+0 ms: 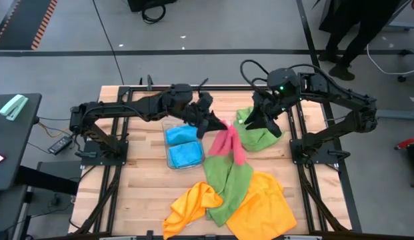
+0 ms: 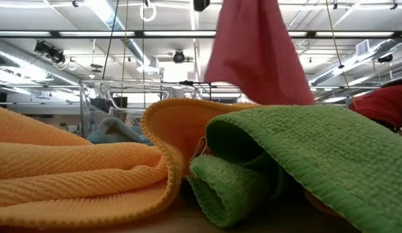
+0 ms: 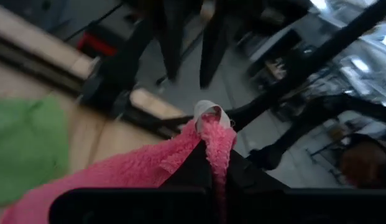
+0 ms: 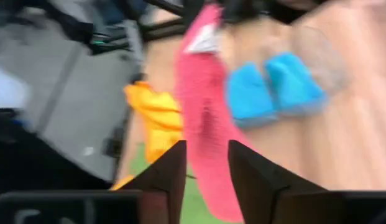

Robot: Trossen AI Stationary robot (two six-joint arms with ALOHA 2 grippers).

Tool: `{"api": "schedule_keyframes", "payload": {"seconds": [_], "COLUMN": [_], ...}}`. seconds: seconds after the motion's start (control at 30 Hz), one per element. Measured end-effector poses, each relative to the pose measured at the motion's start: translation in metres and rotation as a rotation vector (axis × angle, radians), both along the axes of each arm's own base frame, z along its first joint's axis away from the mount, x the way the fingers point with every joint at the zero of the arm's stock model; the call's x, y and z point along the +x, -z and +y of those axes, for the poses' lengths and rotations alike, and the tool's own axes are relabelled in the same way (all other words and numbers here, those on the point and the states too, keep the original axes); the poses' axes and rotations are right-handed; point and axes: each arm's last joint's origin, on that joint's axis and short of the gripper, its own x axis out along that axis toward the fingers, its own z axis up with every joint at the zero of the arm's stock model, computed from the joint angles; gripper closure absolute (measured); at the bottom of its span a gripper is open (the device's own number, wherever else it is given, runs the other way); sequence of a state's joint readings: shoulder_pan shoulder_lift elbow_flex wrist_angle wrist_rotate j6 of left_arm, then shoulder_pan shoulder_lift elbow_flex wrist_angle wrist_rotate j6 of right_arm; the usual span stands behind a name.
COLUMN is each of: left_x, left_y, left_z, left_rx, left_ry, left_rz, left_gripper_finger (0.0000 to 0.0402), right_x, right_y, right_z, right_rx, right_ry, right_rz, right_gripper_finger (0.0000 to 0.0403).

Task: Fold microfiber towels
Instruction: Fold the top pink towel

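Note:
A pink microfiber towel (image 1: 228,141) (image 2: 256,52) hangs over the table's middle from my left gripper (image 1: 212,125) (image 3: 216,163), which is shut on it. My right gripper (image 1: 258,123) (image 4: 205,163) is just right of it, open, with the hanging pink towel (image 4: 202,106) showing in the gap between its fingers. Two blue towels (image 1: 183,147) lie folded in a clear tray (image 1: 168,127). A green towel (image 1: 227,180) and orange towels (image 1: 260,207) lie rumpled at the near side. Another green towel (image 1: 259,138) lies below my right gripper. My left gripper pinches the pink towel at a corner that bears a white label (image 3: 212,124), between its two fingers. The label sticks out past the fingertips. The fingers come nearly level from the table's left. The towel hangs slack below them. Whether my right gripper touches the pink towel, I cannot tell.
The clear tray with the blue towels stands left of centre, right under my left arm. The rumpled towels cover the near middle and near right of the wooden table (image 1: 140,193). Bare wood shows at the near left. A person stands beyond the far right corner (image 1: 353,40).

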State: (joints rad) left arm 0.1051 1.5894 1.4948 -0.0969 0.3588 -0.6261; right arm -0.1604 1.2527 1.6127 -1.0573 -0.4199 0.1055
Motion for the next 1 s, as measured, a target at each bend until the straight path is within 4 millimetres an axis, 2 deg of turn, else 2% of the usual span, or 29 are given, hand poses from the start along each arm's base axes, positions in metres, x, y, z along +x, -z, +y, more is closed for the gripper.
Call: {"api": "schedule_keyframes", "payload": {"seconds": [0.17,0.37,0.5,0.83,1.0], "left_x": [-0.002,-0.003,-0.004,-0.004,-0.006], "left_y": [0.013,0.017,0.017,0.017,0.020], "left_z": [0.000,0.005,0.007,0.014,0.016], "left_rx": [-0.024,-0.066,-0.079,-0.119,-0.113], "left_ry": [-0.092,-0.154,-0.169,-0.203,-0.252], "left_rz": [0.139,0.193,0.196,0.202,0.238], "left_gripper_finger": [0.0392,0.0394,0.0389,0.0389,0.0396], "right_x": [-0.002,0.000,0.003,0.039,0.045], "right_y": [0.004,0.003,0.005,0.025,0.023], "right_z": [-0.005,-0.001,0.005,0.034,0.052], "right_rx": [-0.118,-0.216,-0.208,-0.246,-0.305], "right_ry": [0.146,0.230,0.259,0.305,0.242], "right_rz": [0.054,0.058,0.072,0.138,0.062], "right_gripper_finger": [0.0243,0.0237,0.0237,0.0237,0.0237]}}
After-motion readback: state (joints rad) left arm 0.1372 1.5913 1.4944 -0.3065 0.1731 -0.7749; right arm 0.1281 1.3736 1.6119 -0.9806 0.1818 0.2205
